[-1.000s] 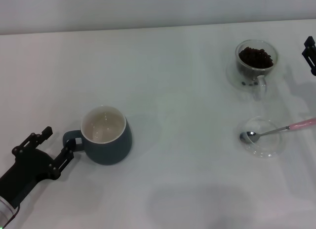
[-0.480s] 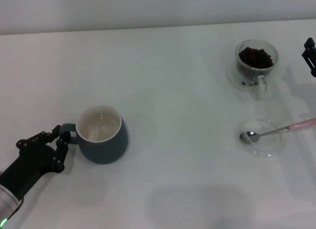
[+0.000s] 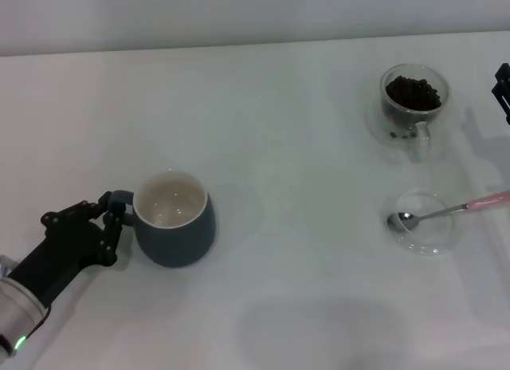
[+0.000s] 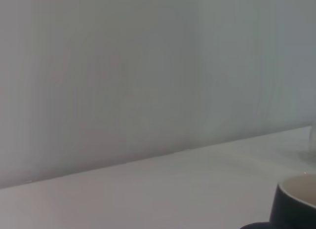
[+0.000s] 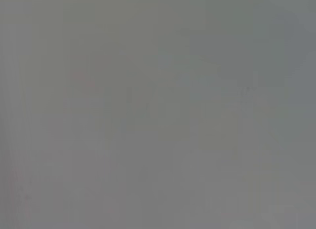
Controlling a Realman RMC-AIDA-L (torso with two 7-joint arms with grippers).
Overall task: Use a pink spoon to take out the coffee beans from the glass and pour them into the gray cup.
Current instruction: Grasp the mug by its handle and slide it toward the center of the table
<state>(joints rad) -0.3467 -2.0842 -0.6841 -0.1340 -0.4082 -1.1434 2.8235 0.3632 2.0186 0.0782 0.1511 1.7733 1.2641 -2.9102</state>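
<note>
The gray cup (image 3: pixel 179 238) stands at the front left of the white table, its cream inside showing nothing in it. My left gripper (image 3: pixel 111 217) is shut on its loop handle (image 3: pixel 121 201), coming in from the lower left. A corner of the cup (image 4: pixel 296 204) also shows in the left wrist view. At the back right stands the glass (image 3: pixel 413 115) with the coffee beans (image 3: pixel 412 92) inside. The pink spoon (image 3: pixel 446 212) lies with its metal bowl in a shallow clear dish, handle pointing right. My right gripper (image 3: pixel 502 84) sits at the right edge beside the glass.
The shallow clear glass dish (image 3: pixel 426 238) under the spoon's bowl lies in front of the glass. A white table (image 3: pixel 303 147) spans the view, with a pale wall (image 4: pixel 123 66) behind its far edge. The right wrist view is plain grey.
My left gripper closed in on the cup's handle and took hold of it. The cup slid a little left, then back to the right. The right arm stayed put.
</note>
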